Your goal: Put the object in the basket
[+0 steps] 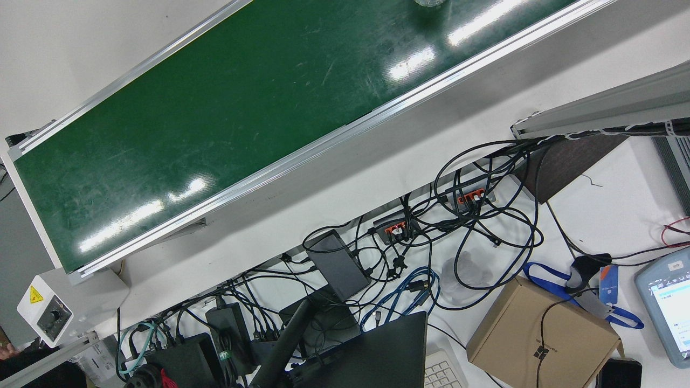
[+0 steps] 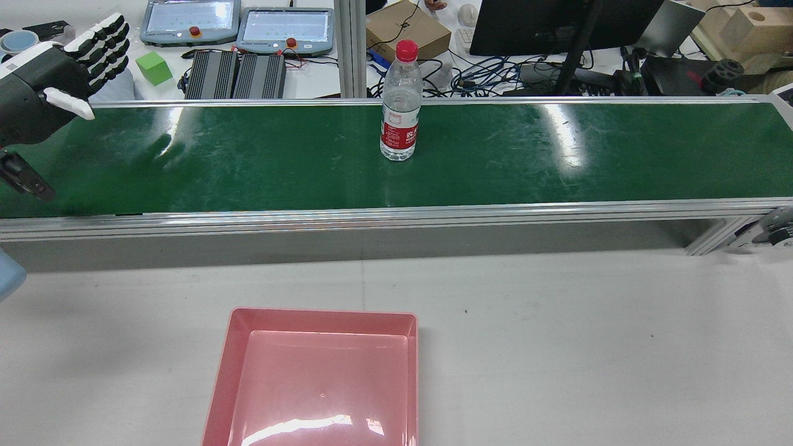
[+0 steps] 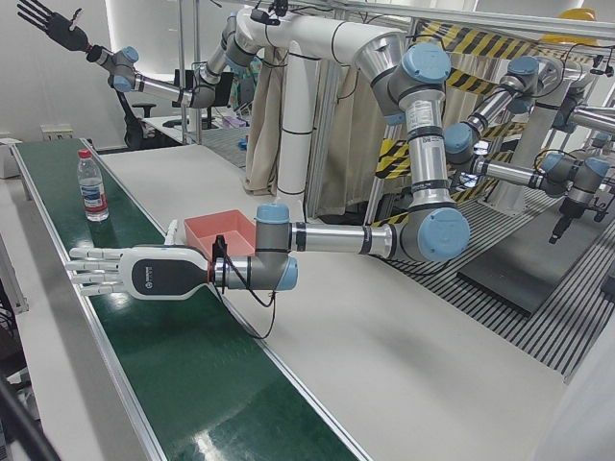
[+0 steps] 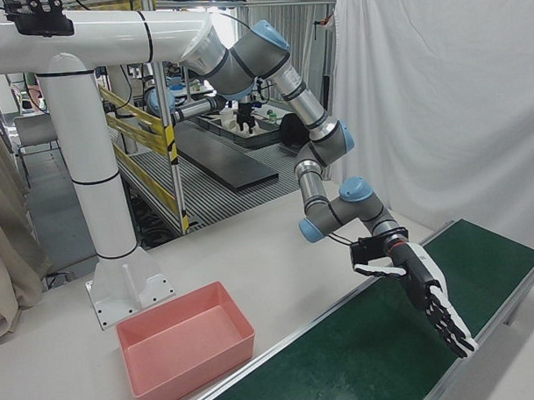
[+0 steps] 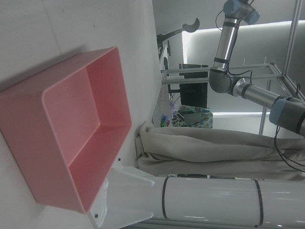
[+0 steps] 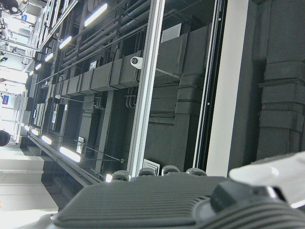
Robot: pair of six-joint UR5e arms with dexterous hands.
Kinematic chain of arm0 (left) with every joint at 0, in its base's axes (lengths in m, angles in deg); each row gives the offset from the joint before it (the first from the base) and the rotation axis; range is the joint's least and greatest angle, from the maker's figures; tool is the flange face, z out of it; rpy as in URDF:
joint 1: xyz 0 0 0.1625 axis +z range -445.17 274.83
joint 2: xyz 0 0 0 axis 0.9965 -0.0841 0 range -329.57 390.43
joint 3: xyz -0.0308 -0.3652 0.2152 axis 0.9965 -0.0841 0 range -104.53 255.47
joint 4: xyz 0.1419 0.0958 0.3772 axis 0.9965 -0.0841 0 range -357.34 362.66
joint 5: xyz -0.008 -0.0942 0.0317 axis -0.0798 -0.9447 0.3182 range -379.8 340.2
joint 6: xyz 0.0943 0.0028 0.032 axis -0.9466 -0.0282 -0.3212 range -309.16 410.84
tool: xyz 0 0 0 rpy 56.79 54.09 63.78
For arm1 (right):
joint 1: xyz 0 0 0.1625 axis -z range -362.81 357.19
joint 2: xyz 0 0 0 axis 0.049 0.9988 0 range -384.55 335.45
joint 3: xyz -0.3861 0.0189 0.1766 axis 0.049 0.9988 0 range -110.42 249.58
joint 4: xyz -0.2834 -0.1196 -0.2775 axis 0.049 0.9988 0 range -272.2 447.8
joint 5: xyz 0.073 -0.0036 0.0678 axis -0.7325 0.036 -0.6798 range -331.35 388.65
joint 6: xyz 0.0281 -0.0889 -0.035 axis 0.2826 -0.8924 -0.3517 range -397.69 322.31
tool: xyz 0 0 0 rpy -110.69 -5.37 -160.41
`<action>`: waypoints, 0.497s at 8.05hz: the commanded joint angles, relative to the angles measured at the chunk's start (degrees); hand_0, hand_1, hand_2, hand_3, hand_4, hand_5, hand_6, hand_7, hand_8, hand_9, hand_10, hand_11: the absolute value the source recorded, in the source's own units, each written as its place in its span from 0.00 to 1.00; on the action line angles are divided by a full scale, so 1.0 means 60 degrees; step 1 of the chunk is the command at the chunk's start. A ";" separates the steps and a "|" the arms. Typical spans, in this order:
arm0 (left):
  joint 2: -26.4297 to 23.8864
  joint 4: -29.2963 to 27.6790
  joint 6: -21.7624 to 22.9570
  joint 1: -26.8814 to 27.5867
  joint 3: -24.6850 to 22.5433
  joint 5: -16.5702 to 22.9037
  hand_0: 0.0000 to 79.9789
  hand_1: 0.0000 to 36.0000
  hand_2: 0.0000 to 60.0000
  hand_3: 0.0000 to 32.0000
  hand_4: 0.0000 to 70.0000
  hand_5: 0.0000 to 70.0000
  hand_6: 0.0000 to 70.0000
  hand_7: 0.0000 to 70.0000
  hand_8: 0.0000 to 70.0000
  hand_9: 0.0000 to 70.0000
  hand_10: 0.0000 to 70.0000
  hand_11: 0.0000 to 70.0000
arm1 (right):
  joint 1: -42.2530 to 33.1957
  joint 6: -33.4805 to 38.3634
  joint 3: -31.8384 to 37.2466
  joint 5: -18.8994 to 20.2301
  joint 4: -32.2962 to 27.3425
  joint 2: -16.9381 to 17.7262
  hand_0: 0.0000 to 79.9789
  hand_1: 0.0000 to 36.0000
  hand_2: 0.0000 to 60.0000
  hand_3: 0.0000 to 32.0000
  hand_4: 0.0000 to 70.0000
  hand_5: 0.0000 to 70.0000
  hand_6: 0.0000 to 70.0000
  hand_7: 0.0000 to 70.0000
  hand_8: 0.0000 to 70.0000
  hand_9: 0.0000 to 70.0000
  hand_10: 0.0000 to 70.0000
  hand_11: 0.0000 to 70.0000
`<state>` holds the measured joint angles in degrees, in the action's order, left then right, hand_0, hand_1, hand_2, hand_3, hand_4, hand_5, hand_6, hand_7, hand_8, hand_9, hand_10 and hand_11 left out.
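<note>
while clear ribbed bottle (image 2: 400,105) stands upright, glossy pink basket (image 2: 316,379) empty.

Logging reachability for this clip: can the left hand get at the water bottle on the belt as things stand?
Probably yes. The left hand hovers open over the green conveyor belt, fingers pointing along it toward the upright water bottle. Only bare belt lies between them. It is not close yet, so the arm must travel along the belt.

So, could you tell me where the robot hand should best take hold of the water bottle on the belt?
Probably around the labelled middle of the water bottle, from the side. It stands upright, tall and narrow. The left robot hand is open, level with it above the green belt.
</note>
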<state>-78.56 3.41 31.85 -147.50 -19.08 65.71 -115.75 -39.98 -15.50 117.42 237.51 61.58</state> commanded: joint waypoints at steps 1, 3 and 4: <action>-0.0015 -0.0111 0.0044 0.0060 0.0011 0.0000 0.63 0.11 0.00 0.09 0.00 0.07 0.00 0.00 0.00 0.01 0.01 0.03 | 0.0000 0.0000 0.0000 0.0000 -0.0006 0.0000 0.00 0.00 0.00 0.00 0.00 0.00 0.00 0.00 0.00 0.00 0.00 0.00; -0.0058 -0.0155 0.0102 0.0090 -0.0004 0.0000 0.64 0.12 0.00 0.06 0.00 0.08 0.00 0.00 0.01 0.02 0.01 0.03 | 0.0000 0.0000 0.0000 0.0000 -0.0006 0.0000 0.00 0.00 0.00 0.00 0.00 0.00 0.00 0.00 0.00 0.00 0.00 0.00; -0.0059 -0.0285 0.0132 0.0090 -0.0018 -0.0015 0.64 0.12 0.00 0.07 0.00 0.07 0.00 0.00 0.01 0.02 0.00 0.03 | 0.0000 0.0000 0.0000 0.0000 0.0009 0.0000 0.00 0.00 0.00 0.00 0.00 0.00 0.00 0.00 0.00 0.00 0.00 0.00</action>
<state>-78.76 2.68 32.23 -147.04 -19.04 65.71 -115.75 -39.98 -15.50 117.42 237.52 61.58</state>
